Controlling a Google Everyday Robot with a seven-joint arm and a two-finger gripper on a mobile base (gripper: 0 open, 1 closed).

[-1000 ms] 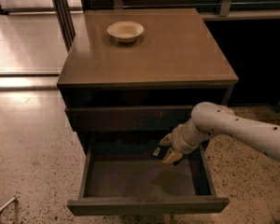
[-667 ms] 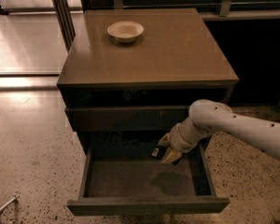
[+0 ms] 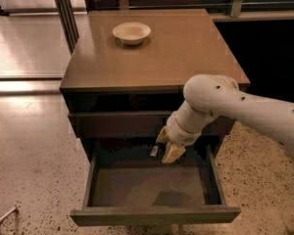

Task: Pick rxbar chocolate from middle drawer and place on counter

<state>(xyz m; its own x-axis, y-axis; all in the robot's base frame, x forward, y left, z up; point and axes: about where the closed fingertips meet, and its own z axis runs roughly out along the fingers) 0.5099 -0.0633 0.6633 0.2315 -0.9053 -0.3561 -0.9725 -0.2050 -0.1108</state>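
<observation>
The middle drawer [image 3: 154, 215] is pulled open and its floor is bare. My gripper [image 3: 167, 145] hangs over the drawer's back part, just below the upper drawer front. Its tan fingers [image 3: 173, 152] are closed on a small dark bar with a pale patch, the rxbar chocolate [image 3: 154, 151], which sticks out to the left and is held above the drawer floor. The tan-brown counter [image 3: 186, 53] tops the cabinet above the gripper.
A round cream bowl [image 3: 131, 32] sits at the counter's back left. My white arm [image 3: 245, 109] reaches in from the right across the cabinet's front corner. Speckled floor [image 3: 29, 170] lies around the cabinet, and a dark post [image 3: 63, 9] stands behind it on the left.
My gripper has risen and shifted slightly left with the bar, from low in the drawer to just under the upper drawer front.
</observation>
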